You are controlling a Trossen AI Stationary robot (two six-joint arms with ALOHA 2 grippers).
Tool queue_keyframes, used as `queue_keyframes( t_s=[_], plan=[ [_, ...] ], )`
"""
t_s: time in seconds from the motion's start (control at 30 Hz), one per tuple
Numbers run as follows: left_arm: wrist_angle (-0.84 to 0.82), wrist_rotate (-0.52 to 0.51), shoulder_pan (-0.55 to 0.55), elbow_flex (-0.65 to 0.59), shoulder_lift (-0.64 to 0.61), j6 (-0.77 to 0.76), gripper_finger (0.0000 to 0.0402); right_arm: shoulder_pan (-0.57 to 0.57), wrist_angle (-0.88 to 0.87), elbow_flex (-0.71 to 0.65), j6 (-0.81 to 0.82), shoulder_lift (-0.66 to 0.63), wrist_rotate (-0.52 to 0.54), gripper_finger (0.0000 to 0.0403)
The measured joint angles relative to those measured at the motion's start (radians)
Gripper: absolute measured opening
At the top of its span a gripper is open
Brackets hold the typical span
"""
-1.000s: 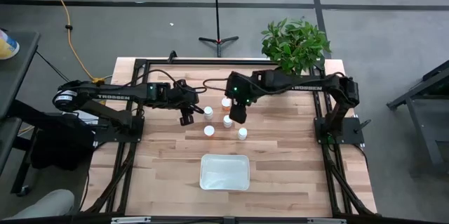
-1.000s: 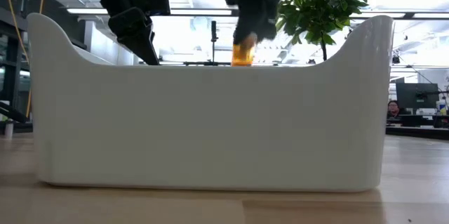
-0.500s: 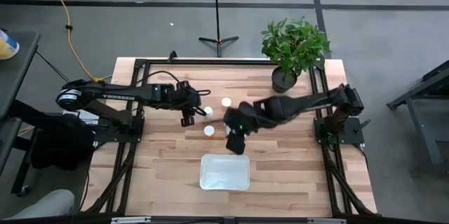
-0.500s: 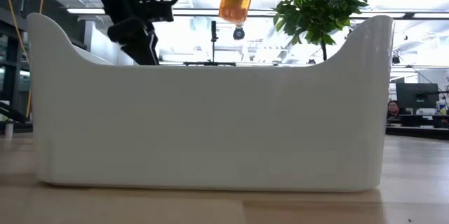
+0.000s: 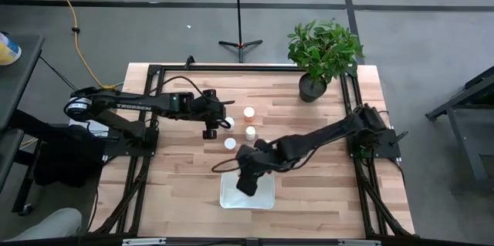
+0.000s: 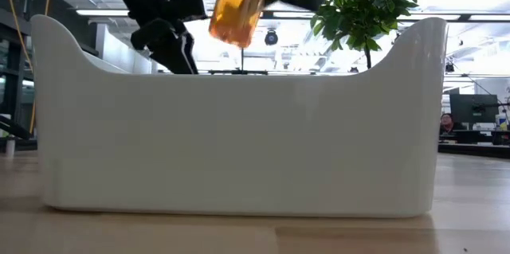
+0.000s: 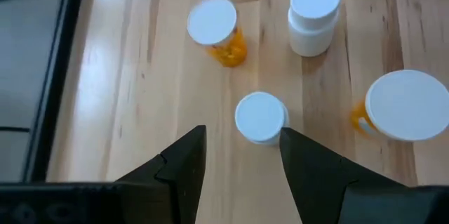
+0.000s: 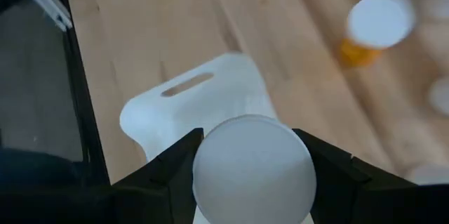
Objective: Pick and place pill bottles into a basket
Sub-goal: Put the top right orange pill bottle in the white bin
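The whitish basket [image 5: 267,200] lies near the table's front edge; its wall [image 6: 239,142] fills the low view. My right gripper [image 5: 247,181] is over the basket, shut on an orange pill bottle [image 6: 237,7] with a white cap [image 8: 251,171]. Several other white-capped bottles stand upright on the table behind the basket, among them one nearest the left gripper [image 5: 229,123] and one nearest the basket [image 5: 230,144]. My left gripper [image 5: 210,127] is open just left of them. In its wrist view [image 7: 242,161] a small white-capped bottle [image 7: 261,117] stands ahead of the gap between its fingers, untouched. My right gripper pinches the orange bottle at its cap end [image 8: 210,182] between its two fingers, one on each side. The orange body [image 6: 235,15] hangs tilted below the gripper, clear above the basket's rim.
A potted plant [image 5: 324,49] stands at the table's far right corner. Black frame rails [image 5: 147,146] run along the table's left and right sides. Bare wood lies on both sides of the basket.
My right gripper has lifted the orange bottle out of the group of bottles and carried it toward the table's near edge, to above the basket; the bottle has tipped from upright to tilted. My left gripper has shifted slightly toward the standing bottles.
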Motion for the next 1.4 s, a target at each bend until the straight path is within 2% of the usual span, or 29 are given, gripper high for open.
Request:
queue_keyframes(
  t_s=[0.17,0.33,0.53,0.67,0.8,0.93,1.03,1.17,1.4],
  plan=[
    [-0.018,-0.033,0.0,0.0,-0.04,0.026,0.0216,-0.005,0.081,0.0,0.0,0.062,-0.072,0.0185],
    [-0.042,-0.06,0.001,0.0,-0.086,0.021,0.0216,-0.005,0.109,0.0,-0.004,0.075,-0.11,0.0194],
    [-0.033,-0.056,0.0,0.0,-0.147,-0.079,0.0216,-0.005,0.108,0.0,-0.06,0.075,-0.116,0.0193],
    [-0.029,0.042,0.0,0.0,-0.188,-0.213,0.0216,-0.005,0.107,0.0,-0.084,0.084,-0.105,0.0185],
    [0.013,0.223,0.0,0.0,-0.223,-0.34,0.0216,-0.005,0.113,0.0,-0.109,0.091,-0.094,0.0197],
    [0.125,0.41,0.0,0.0,-0.25,-0.426,0.0216,-0.005,0.114,0.0,-0.147,0.104,-0.08,0.0202],
    [0.232,0.501,0.0,0.0,-0.258,-0.506,0.0216,-0.01,0.129,0.0,-0.161,0.112,-0.096,0.0193],
    [0.318,0.53,0.0,0.001,-0.267,-0.536,0.0216,-0.013,0.145,0.0,-0.169,0.118,-0.094,0.0187],
    [0.397,0.515,0.0,0.0,-0.282,-0.533,0.0216,-0.019,0.176,0.0,-0.169,0.118,-0.064,0.0206]
  ],
)
